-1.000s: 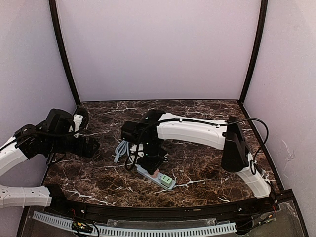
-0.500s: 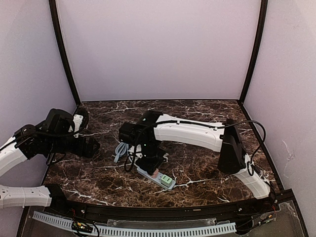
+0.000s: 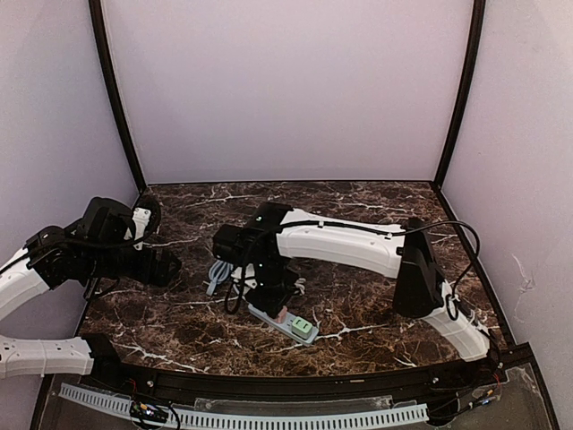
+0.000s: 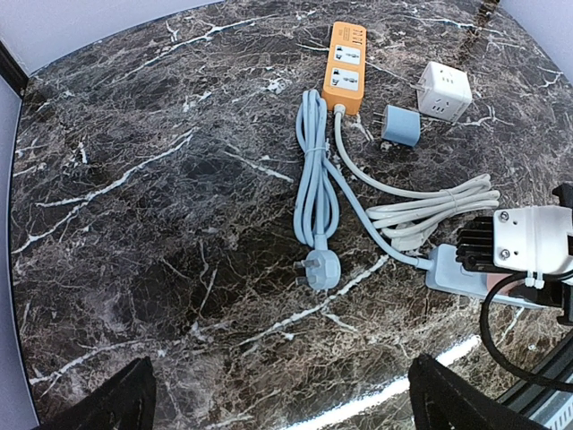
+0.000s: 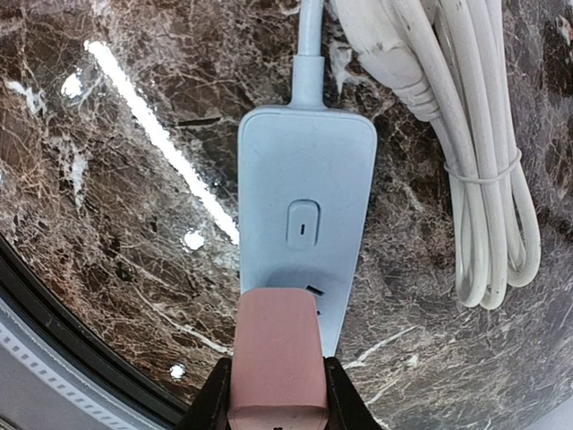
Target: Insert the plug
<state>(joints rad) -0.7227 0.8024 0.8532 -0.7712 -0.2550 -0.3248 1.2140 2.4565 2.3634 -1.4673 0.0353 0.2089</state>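
Right arm leftward; pink plug over strip, clearest from wrist

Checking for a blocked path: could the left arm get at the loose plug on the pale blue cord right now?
Probably yes. The loose plug lies bare on the table, the left hand is open, and the right arm sits off to one side.
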